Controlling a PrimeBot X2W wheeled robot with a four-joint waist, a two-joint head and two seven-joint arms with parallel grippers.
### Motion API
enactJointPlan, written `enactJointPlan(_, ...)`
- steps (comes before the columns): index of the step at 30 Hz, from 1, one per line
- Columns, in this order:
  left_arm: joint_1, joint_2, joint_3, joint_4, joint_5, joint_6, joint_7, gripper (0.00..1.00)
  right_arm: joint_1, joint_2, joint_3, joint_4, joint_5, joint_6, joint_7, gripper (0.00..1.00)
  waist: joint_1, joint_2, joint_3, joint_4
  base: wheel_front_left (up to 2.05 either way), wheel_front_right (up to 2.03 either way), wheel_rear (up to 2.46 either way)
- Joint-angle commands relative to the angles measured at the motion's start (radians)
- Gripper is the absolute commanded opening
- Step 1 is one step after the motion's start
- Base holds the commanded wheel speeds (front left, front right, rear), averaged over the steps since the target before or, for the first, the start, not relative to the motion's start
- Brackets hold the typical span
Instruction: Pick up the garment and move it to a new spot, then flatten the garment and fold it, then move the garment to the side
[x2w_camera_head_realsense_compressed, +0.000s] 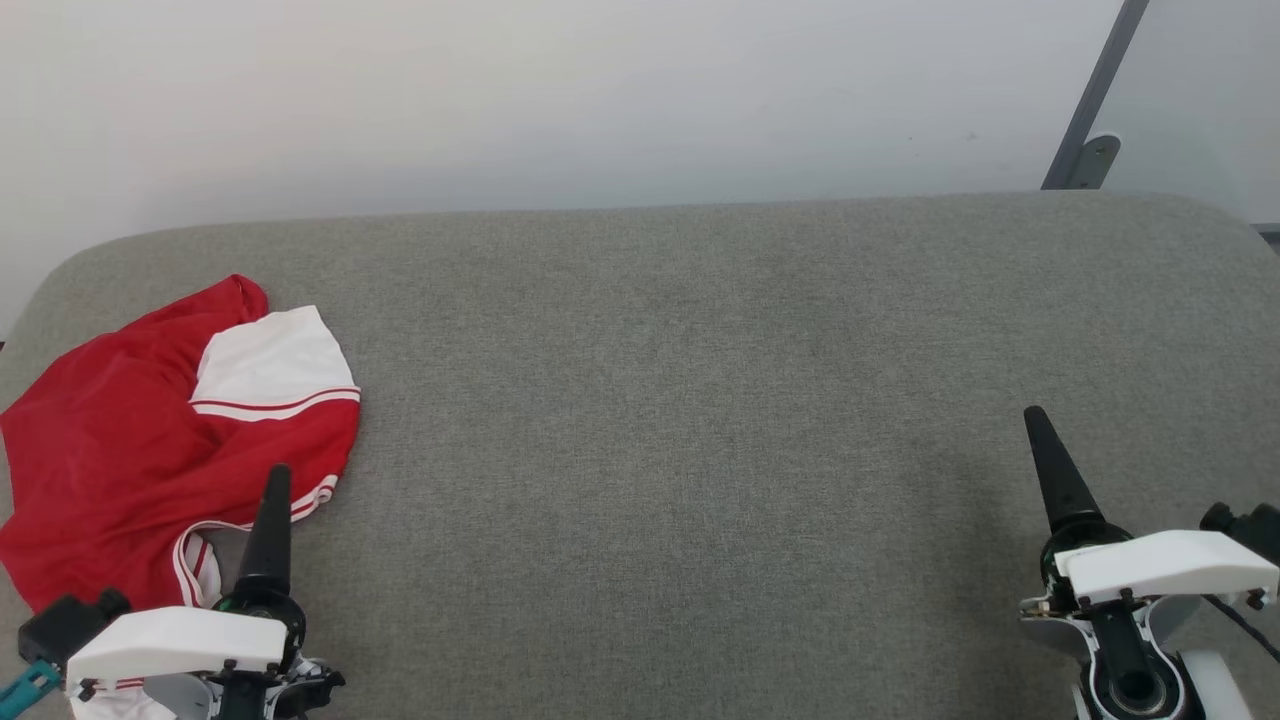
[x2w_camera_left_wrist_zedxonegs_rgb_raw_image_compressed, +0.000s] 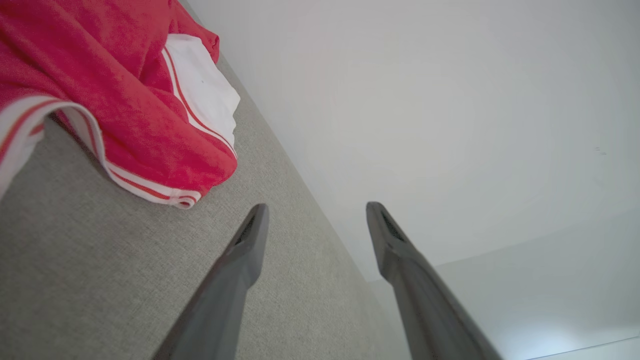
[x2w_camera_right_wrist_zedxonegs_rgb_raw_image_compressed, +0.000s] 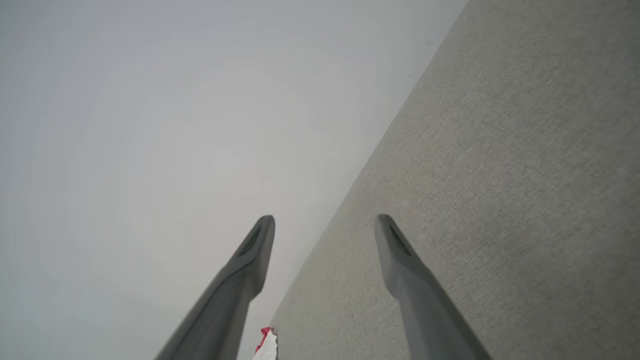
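The grey fabric-covered worktop (x2w_camera_head_realsense_compressed: 700, 420) has rounded far corners. A red jersey (x2w_camera_head_realsense_compressed: 110, 460) with white, red-striped sleeves lies crumpled on its left end, one sleeve facing up.

The head view looks from above, forward and down, over the grey fabric-covered table (x2w_camera_head_realsense_compressed: 700, 400) toward a pale wall (x2w_camera_head_realsense_compressed: 500, 100). Both wrist views skim low and close along it, sharing the crumpled red-and-white garment (x2w_camera_left_wrist_zedxonegs_rgb_raw_image_compressed: 125, 100).
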Motion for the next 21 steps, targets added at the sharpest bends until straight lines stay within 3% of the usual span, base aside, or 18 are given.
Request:
enactJointPlan(1, -0.031, 0.009, 0.007, -0.022, 0.068, 0.000, -0.014, 1.00, -0.037, -0.002, -0.003, -0.018, -0.058, 0.001, -0.015, 1.00, 0.0000, 0.0000, 0.003, 0.000, 0.00, 0.00, 0.00)
enactJointPlan(21, -0.027, 0.029, 0.002, -0.049, 0.469, 0.017, -0.082, 1.00, -0.055, 0.002, -0.020, -0.072, -0.587, 0.002, -0.084, 1.00, 0.0000, 0.0000, 0.027, 0.000, 0.00, 0.00, 0.00)
